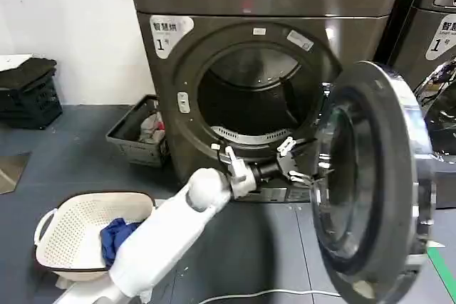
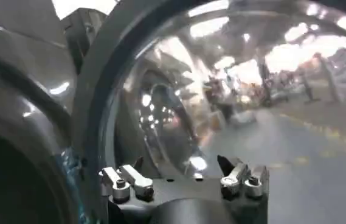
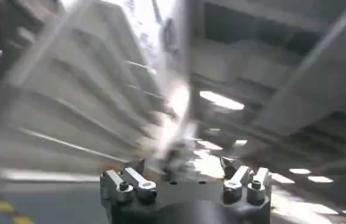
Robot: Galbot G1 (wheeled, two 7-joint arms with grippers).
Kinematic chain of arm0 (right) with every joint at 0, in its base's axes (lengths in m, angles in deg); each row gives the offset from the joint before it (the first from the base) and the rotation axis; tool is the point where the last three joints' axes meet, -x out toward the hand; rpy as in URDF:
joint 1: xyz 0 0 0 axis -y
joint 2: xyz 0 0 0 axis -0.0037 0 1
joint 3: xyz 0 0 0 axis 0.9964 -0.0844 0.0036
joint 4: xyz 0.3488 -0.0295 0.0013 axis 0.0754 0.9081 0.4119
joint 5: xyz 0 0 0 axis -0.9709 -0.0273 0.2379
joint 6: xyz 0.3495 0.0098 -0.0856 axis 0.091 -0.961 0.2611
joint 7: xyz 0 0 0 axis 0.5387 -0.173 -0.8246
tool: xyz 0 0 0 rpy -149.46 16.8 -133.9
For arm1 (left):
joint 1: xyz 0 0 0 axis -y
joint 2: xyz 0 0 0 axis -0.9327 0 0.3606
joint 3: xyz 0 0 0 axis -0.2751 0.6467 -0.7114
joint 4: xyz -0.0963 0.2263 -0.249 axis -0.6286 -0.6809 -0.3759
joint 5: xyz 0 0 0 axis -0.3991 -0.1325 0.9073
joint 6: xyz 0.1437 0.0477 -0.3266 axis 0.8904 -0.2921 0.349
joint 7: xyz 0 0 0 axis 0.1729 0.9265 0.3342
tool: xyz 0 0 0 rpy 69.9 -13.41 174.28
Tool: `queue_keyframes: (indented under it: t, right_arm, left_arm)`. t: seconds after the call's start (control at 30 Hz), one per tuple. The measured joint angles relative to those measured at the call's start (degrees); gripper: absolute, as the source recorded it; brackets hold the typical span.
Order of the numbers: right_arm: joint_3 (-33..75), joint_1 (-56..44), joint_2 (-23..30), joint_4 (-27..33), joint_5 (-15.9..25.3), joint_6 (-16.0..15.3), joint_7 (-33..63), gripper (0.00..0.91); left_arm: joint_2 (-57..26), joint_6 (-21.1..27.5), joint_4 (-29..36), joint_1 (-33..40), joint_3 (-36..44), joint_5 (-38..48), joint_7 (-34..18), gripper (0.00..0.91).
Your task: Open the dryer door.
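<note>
The dryer door (image 1: 370,183) is being shown swung wide open to the right of the dark drum opening (image 1: 253,97). The left gripper (image 1: 303,165) is being held at the door's inner edge — jaws spread wide, gripping nothing. The right gripper (image 3: 185,173) is being pointed at a ceiling, jaws likewise parted.

White label (image 1: 166,33) at the upper left of the dryer front (image 1: 160,69): Chinese characters "智慧烘" above a large "1" with a small mark. Neighbouring machine (image 1: 427,26), at right: similar white label (image 1: 442,35), partly cut off, numeral "1" legible. Small stickers on the dryer opening's rim (image 1: 260,31): print illegible.
</note>
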Motion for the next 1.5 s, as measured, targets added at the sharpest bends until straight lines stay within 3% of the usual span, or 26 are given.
queue_keyframes:
  t: [0.1, 0.6, 1.23, 1.5]
  right_arm:
    - [2.51, -0.42, 0.26, 3.30, 1.34, 1.73, 1.78, 0.907]
    - [9.93, -1.86, 0.90, 14.03, 1.44, 3.91, 5.06, 0.907]
    - [11.52, -2.47, 1.04, 15.95, 1.61, 4.85, 5.30, 0.907]
    - [11.60, -2.62, 1.19, 15.83, 1.43, 4.80, 4.81, 0.907]
  left_arm:
    - [1.80, -0.95, -1.41, 0.59, 0.81, -0.87, -1.78, 0.907]
    - [10.70, -1.18, -9.40, 4.16, 3.07, -4.04, -10.77, 0.907]
    - [13.82, 1.92, -14.68, 4.49, 2.35, -9.71, -22.39, 0.907]
    - [13.82, 3.85, -14.93, 4.03, 2.16, -11.04, -24.32, 0.907]
